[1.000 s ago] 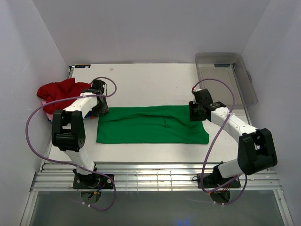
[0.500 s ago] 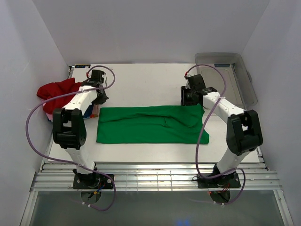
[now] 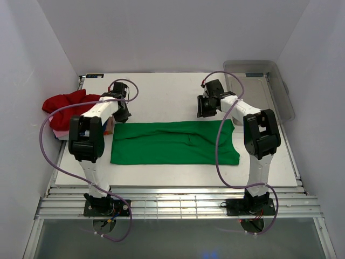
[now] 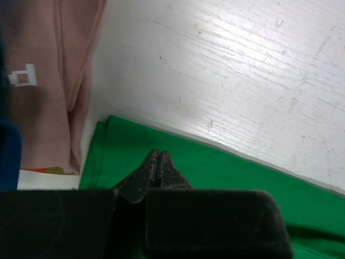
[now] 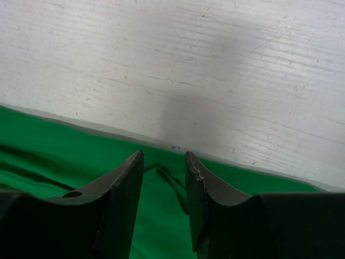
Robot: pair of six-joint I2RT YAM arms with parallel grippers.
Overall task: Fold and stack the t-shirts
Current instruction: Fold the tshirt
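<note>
Under both pincers lies the table [image 3: 161, 91], bearing the green t-shirt [image 3: 172, 143] folded to a long strip, its far edge below the tips. The left pincer [image 4: 158, 155] is pressed together, seemingly empty; the right pincer [image 5: 164, 162] stands apart, holding nothing. We judge each should pinch every layer, the left near its corner, the right along the far edge. We count one bin [image 3: 285, 91] and at least four shirts, the red t-shirt [image 3: 67, 105] and pink printed t-shirt [image 4: 43, 108] left of the left pincer

we can only really read one white blocky letter [image 4: 22, 75], looks like a "P", on the pink t-shirt [image 4: 51, 91], dark sticker [image 3: 94, 76] at the table's [image 3: 161, 91] far-left corner way too tiny to read
</note>
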